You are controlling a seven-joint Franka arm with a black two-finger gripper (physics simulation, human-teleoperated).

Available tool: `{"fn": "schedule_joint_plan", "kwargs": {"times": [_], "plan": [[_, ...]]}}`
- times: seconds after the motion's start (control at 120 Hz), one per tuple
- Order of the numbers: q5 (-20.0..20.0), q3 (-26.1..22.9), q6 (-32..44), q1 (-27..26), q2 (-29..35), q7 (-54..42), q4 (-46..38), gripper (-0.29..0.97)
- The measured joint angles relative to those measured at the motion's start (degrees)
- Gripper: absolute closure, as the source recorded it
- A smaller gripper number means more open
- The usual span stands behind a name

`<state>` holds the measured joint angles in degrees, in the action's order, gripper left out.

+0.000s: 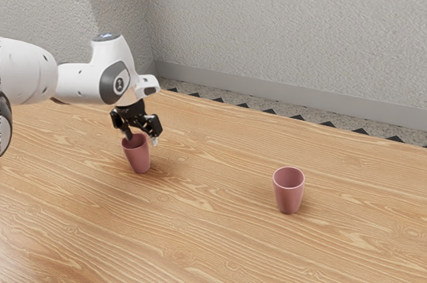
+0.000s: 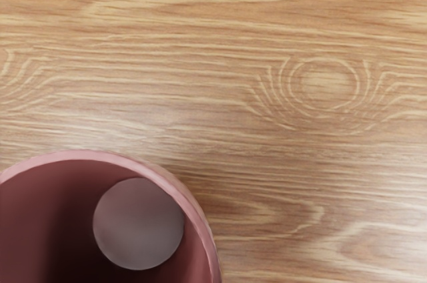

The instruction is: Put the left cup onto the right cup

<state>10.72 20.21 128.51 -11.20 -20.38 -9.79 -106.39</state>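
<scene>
**While the open jaws sit at the left cup's rim, the right cup (image 1: 288,193) stands well apart**

Where the grey speckled wall (image 1: 280,23) drops to a pale baseboard, a strip of floor (image 1: 300,111) edged with dark triangles runs behind the desk (image 1: 220,243). The desk is a broad slab of light wood with strong grain, and it carries both cups. In the wrist view its surface shows a ringed knot in the grain (image 2: 323,86) beyond the left cup.

The white arm (image 1: 80,83) comes in from the exterior view's left and bends down at the wrist over the left cup.

The left cup is pink and tapered. It sits toward the exterior view's left, directly under the hand, and stands upright on the desk. In the wrist view the same cup (image 2: 40,223) is seen from above, with its dark pink inside and pale round bottom showing.

The right cup has the same pink colour and shape. It stands upright on the desk toward the exterior view's right, mouth up, with nothing touching it.

The black jaws sit at the left cup's rim, set wide apart, and do not yet pinch the cup's wall between them.
</scene>
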Motion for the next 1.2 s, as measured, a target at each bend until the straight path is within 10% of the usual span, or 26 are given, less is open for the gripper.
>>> {"fn": "schedule_joint_plan", "kwargs": {"times": [0.433,1.2], "plan": [[0.14,0.00,0.16,-0.26,-2.13,0.63,0.28,0.06],[1.05,0.00,0.76,-0.41,-3.02,1.24,-0.58,0.55]]}}
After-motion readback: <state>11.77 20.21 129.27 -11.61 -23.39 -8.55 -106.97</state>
